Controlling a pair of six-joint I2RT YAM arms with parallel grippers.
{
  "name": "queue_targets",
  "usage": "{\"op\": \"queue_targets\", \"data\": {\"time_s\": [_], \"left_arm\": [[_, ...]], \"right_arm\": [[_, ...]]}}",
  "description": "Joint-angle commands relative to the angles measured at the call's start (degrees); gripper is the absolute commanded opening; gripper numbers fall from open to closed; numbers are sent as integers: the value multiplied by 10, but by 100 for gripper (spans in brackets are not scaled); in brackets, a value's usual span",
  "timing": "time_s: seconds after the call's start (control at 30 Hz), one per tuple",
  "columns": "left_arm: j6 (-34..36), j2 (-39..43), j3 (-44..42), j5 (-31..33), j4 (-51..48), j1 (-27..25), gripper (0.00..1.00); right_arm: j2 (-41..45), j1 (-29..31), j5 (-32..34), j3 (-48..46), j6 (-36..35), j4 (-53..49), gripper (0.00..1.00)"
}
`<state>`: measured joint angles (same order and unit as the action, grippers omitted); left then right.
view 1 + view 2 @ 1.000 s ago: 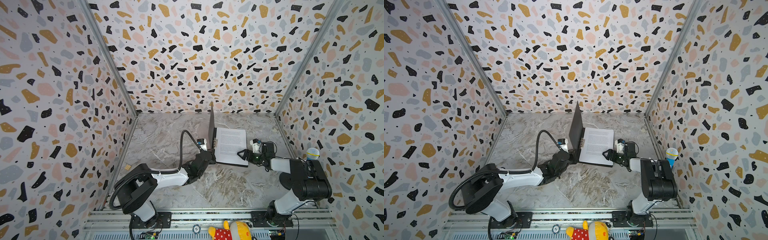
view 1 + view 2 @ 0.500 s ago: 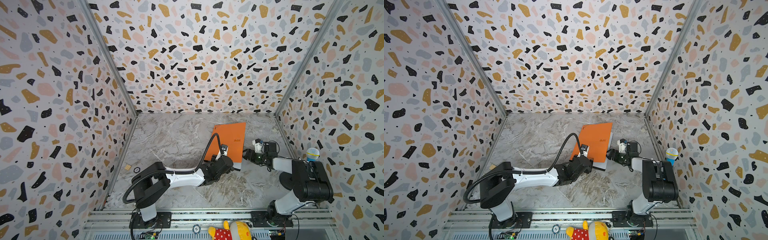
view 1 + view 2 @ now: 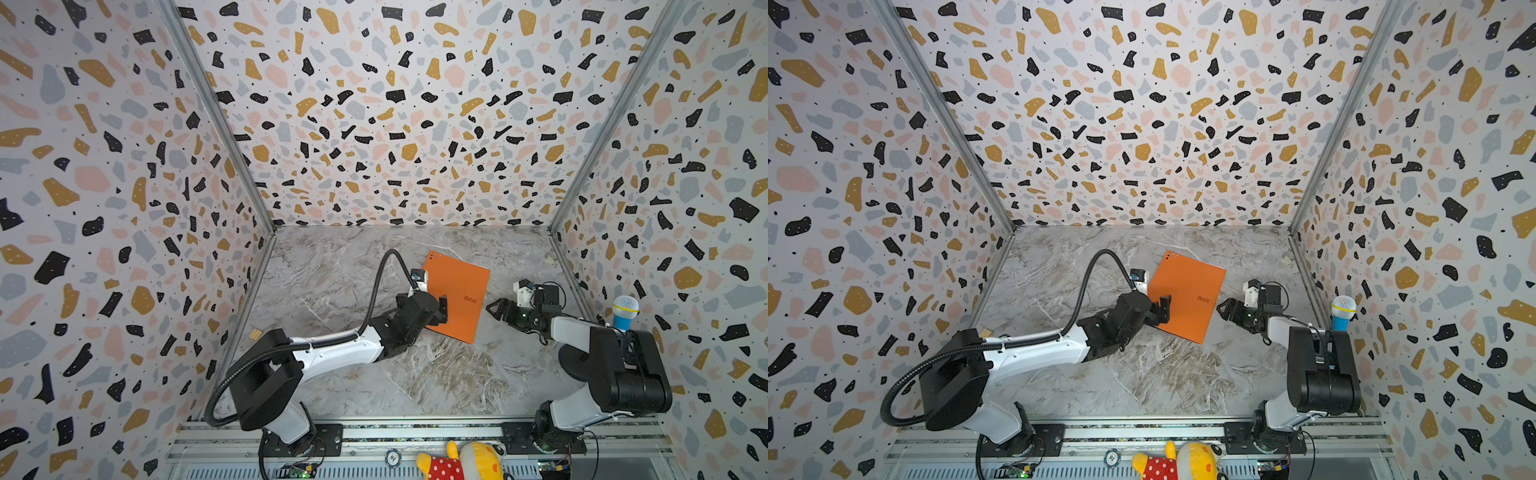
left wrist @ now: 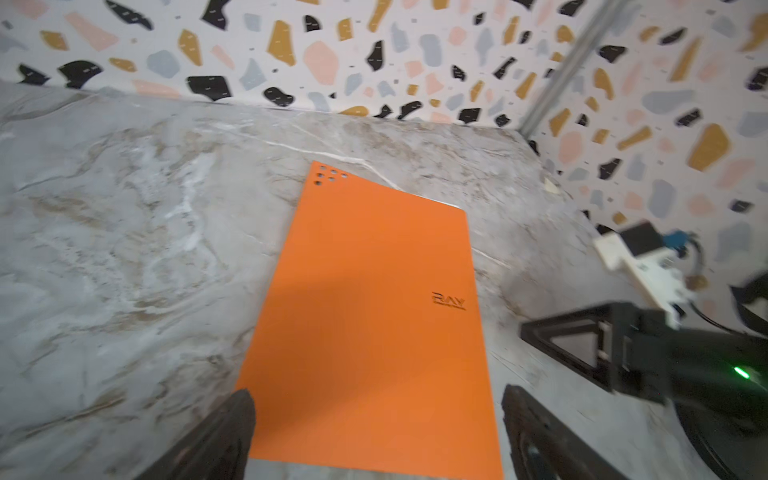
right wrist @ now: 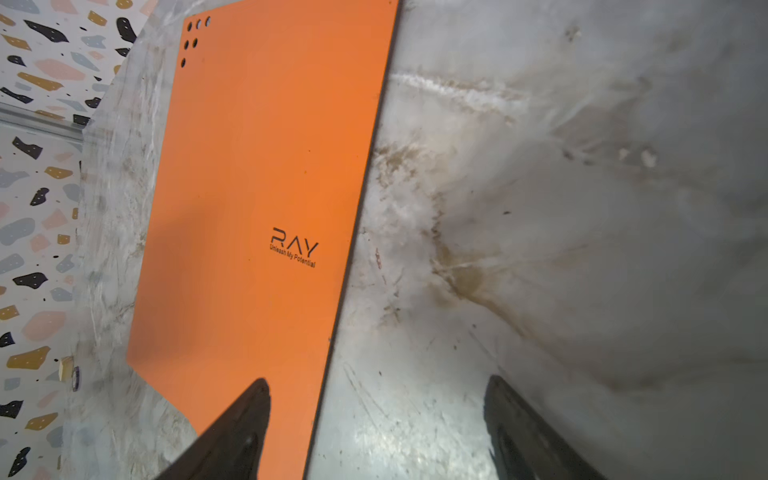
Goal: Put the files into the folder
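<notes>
Hovering empty, task looks done: folder (image 3: 459,291) lies shut, flat on the table (image 3: 332,270), with only what I take for a thin white edge of the files (image 4: 436,202) showing at its far side. Orange cover up, logo and corner dots visible. My left gripper (image 3: 443,309) is spread wide over its left edge; right gripper (image 3: 493,309) wide open just beside it.

Left arm (image 3: 332,353) and right arm (image 3: 573,332): white links, black joints. A ribbed black hose (image 3: 377,286) arcs mid-frame; the right gripper (image 3: 490,309) has black triangular fingers.
</notes>
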<state>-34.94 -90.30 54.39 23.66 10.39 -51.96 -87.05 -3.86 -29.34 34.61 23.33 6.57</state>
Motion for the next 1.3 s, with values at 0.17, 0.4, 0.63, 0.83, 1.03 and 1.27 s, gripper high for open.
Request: {"op": "queue_targets", "data": {"time_s": [0.17, 0.4, 0.63, 0.83, 1.03, 1.27], "left_arm": [[6, -79, 0, -178, 32, 109, 94], [29, -144, 28, -218, 19, 117, 94], [27, -171, 17, -231, 36, 118, 92], [6, -167, -9, -266, 78, 118, 90], [-46, -145, -59, -305, 137, 113, 87], [-83, -128, -85, -301, 168, 73, 86]], "right_arm": [[0, 26, -20, -9, 21, -26, 79], [-46, 55, -24, 24, 40, -19, 72], [-88, 66, -26, 70, 35, -33, 67], [-123, 75, -26, 97, 32, -38, 65], [-153, 88, -27, 137, 19, -54, 65], [-180, 108, -22, 180, 5, -69, 66]]}}
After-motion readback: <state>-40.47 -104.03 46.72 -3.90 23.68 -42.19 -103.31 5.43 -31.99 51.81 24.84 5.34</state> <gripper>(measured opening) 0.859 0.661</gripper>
